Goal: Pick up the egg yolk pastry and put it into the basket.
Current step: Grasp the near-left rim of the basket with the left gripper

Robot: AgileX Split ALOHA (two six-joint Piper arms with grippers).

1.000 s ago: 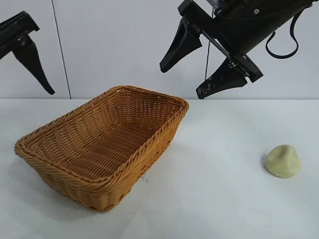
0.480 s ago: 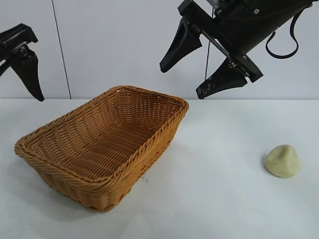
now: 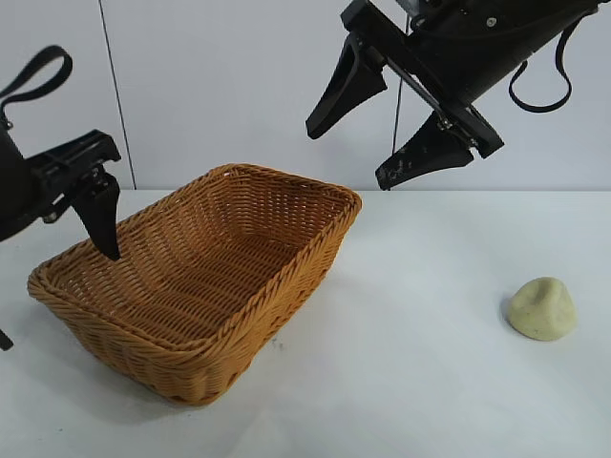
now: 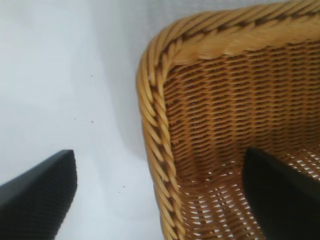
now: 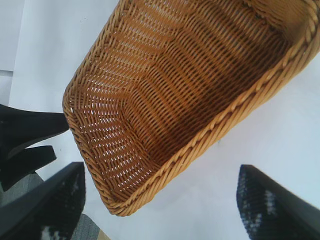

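The egg yolk pastry (image 3: pixel 542 308), a pale cream lump, lies on the white table at the right, far from both grippers. It does not show in either wrist view. The orange-brown wicker basket (image 3: pixel 315 258) stands at centre left and holds nothing. My left gripper (image 3: pixel 57 296) is open and low at the basket's left end. In the left wrist view (image 4: pixel 160 195) it straddles the braided rim (image 4: pixel 155 115), one finger over the inside and one over the table. My right gripper (image 3: pixel 347 158) is open and empty, high above the basket's far right corner; its wrist view (image 5: pixel 160 200) looks down on the basket (image 5: pixel 165 75).
The white table (image 3: pixel 420 382) lies open between the basket and the pastry. A white wall stands behind. The left arm's dark fingers (image 5: pixel 25 130) show at the basket's end in the right wrist view.
My left gripper has come down from the upper left to the basket's left end and now straddles its rim. The right arm, basket and pastry have not moved.
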